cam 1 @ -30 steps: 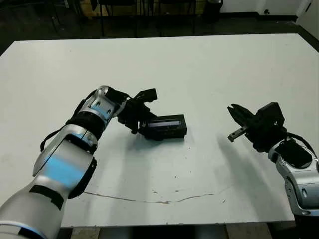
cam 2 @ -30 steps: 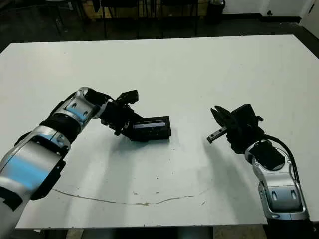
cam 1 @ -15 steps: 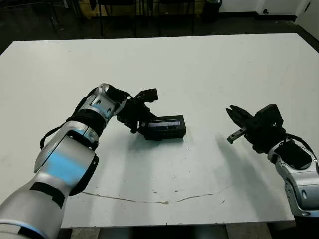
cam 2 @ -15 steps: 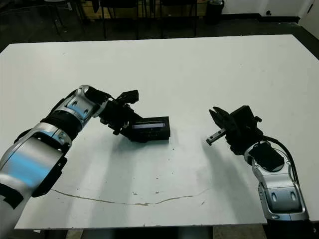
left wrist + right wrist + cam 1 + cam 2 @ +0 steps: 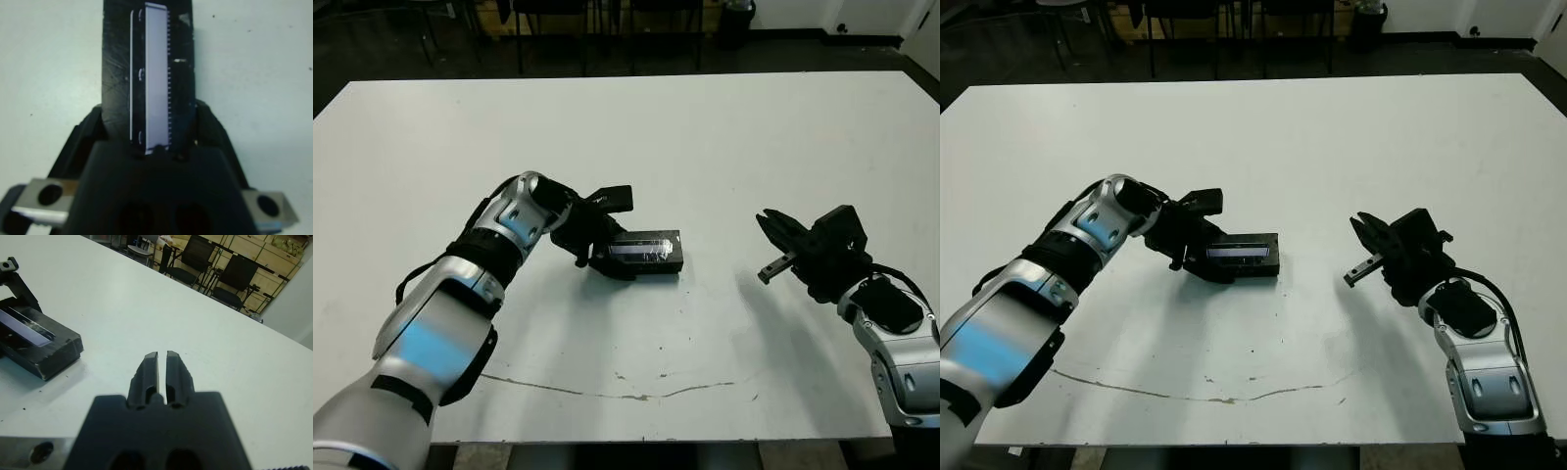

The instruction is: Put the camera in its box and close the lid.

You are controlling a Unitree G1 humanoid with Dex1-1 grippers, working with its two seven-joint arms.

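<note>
The black box (image 5: 648, 262) lies at mid-table with the lid (image 5: 641, 246) on top of it, its pale strip facing up. My left gripper (image 5: 619, 237) is closed around the box's left end. In the left wrist view its fingers (image 5: 88, 132) press both long sides below the lid (image 5: 149, 73). The camera is hidden. Well to the right of the box, my right gripper (image 5: 766, 221) hovers above the table. It is shut and holds nothing, as the right wrist view (image 5: 157, 355) shows, with the box (image 5: 46, 355) off to one side.
A thin dark scratch (image 5: 607, 392) runs across the white table (image 5: 724, 137) near its front edge. Dark chairs (image 5: 195, 257) and shelving stand beyond the table's far side.
My left gripper has turned slightly with the box's end in it, and the lid's strip now shows brighter. The right arm has barely moved.
</note>
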